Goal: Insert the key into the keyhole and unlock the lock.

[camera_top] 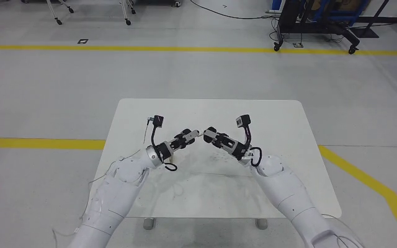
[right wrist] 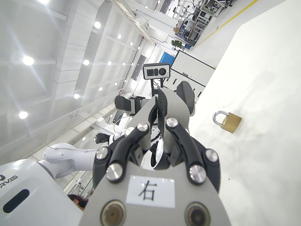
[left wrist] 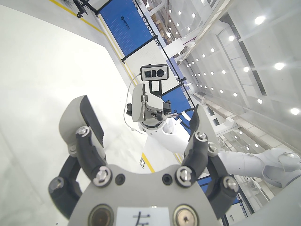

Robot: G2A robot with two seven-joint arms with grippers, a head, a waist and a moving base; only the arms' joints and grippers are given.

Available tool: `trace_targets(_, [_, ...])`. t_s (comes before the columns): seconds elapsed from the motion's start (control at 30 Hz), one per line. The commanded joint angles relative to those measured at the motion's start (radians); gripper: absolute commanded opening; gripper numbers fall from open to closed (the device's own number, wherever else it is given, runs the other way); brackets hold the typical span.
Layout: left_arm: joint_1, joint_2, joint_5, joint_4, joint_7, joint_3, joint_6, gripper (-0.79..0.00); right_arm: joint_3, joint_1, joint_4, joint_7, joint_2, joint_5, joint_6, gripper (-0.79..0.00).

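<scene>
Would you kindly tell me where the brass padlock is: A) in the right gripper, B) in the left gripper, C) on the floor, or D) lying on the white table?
D: the brass padlock lies on the white table, apart from the right gripper.

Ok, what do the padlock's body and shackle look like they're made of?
The padlock body looks like brass: a dull yellow-gold block with a soft, brushed-looking sheen. The shackle is probably steel, chromed or polished: silver-grey with bright glints. Both are judged from colour and sheen only.
</scene>
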Motion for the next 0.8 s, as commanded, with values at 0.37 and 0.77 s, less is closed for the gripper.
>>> trace_targets(0.37, [-0.002,0.001,0.042,0.001,0.007,0.016,-0.002,-0.57,-0.016,0.016,0.021,-0.005,-0.008,-0.01,0.0,-0.785])
trace_targets(0.77, [0.0,0.003,0.081,0.0,0.032,0.018,-0.001,-0.785,-0.011,0.017,0.022,0.006,-0.006,-0.019,0.002,-0.785])
